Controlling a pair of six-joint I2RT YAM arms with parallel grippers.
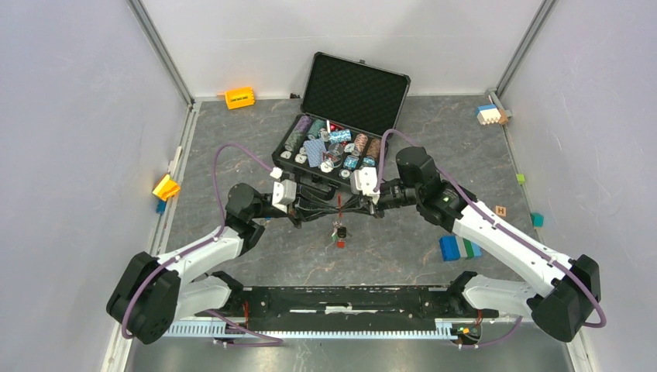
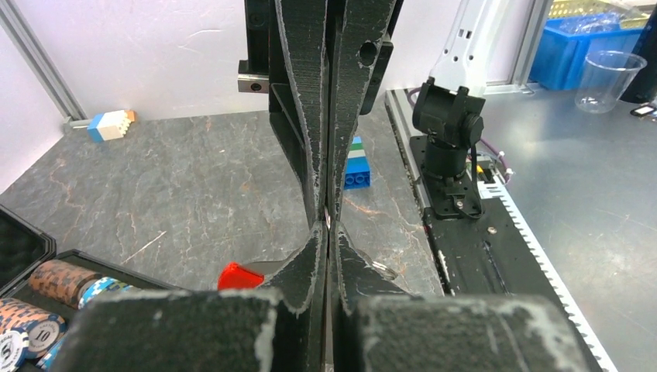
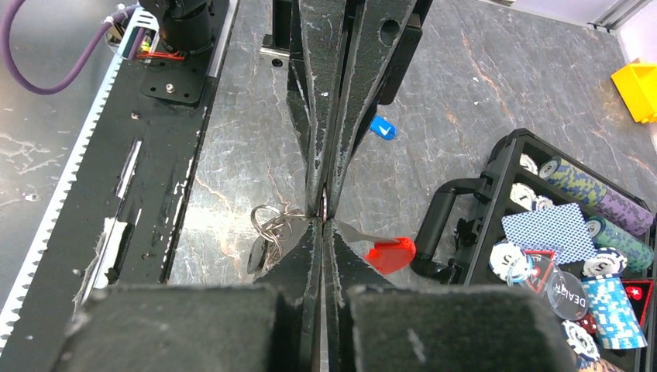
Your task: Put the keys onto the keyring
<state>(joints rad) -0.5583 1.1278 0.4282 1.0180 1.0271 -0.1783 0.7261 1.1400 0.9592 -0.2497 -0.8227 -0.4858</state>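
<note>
Arms converge at the table's (image 1: 387, 256) middle in your top view, just near of the open poker case (image 1: 355, 87). The left gripper (image 1: 331, 208) and right gripper (image 1: 347, 203) meet tip to tip at the keyring (image 1: 338, 204), and the red key stands upright between them. The keys (image 1: 338, 232) hang bunched under it, with a red and a green cap at the bottom.

Left wrist view: your fingers (image 2: 306, 116) are pressed flat together, and a red sliver shows at their tips. The red key (image 2: 236, 276) juts out on the far side, and a metal ring (image 2: 378, 269) shows on the near side. A blue and green block (image 2: 356, 167) sits on the table beyond.

Right wrist view: these jaws are fully closed as well. The ring bunch (image 3: 267, 229) touches the tips on the near side, and the red key's blade runs into them from the far side. You cannot tell whether ring or blade is pinched. One blue key (image 3: 383, 129) lies alone on the table, well apart to the left.
</note>
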